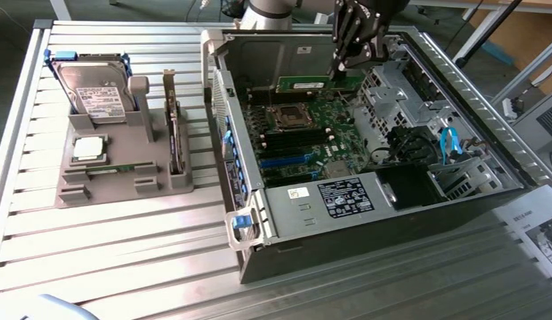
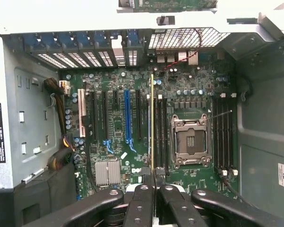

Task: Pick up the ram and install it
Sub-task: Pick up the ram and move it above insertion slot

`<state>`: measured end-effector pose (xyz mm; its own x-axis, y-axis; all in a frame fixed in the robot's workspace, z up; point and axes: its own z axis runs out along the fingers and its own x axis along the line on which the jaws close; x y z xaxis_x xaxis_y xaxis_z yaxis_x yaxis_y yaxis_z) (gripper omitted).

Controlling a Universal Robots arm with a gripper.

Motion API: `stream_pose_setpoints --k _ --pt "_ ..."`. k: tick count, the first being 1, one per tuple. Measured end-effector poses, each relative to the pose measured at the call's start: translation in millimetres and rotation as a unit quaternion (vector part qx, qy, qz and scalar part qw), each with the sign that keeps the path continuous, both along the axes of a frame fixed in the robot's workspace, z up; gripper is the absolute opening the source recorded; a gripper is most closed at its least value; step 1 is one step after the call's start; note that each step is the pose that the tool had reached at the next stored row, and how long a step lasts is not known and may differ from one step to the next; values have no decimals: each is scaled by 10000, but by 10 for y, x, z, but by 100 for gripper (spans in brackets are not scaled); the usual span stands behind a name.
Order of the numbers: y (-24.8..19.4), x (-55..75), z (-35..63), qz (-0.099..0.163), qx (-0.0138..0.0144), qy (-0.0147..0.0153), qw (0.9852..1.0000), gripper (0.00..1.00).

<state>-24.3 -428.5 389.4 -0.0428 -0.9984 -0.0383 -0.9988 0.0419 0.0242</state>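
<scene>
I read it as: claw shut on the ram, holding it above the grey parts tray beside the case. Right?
Wrong spot. The claw is shut on the ram above the motherboard inside the open computer case, as the exterior view shows.

The computer case lies open, leaving the motherboard reachable from above. The drive cage at the exterior view's upper right and the power supply below hem it; the gripper, clamping the ram, occupies upper centre.

Sheet-metal case, seemingly matt ram
</scene>
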Motion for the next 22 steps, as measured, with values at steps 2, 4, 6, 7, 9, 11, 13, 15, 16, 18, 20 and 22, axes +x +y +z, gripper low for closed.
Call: stream_pose_setpoints --k 2,4,6,7,9,11,13,15,16,18,20,22 --pt "0 0 0 0 0 0 10000 12" --pt "0 2 -1 -1 0 0 10000 12" --pt "-1 22 -2 -1 1 0 10000 12" --pt "-1 37 -2 0 1 0 10000 12" --pt "0 67 -2 -1 1 0 10000 12" --pt "0 105 -3 0 1 0 10000 12" --pt "0 123 -3 0 1 0 10000 12" --pt "0 123 -3 -1 1 0 10000 12" --pt "0 124 -2 -1 1 0 10000 12" --pt "1 124 -10 0 3 -1 10000 12" --pt "0 124 -29 0 8 0 10000 12" --pt "0 124 -47 0 13 -1 10000 12"
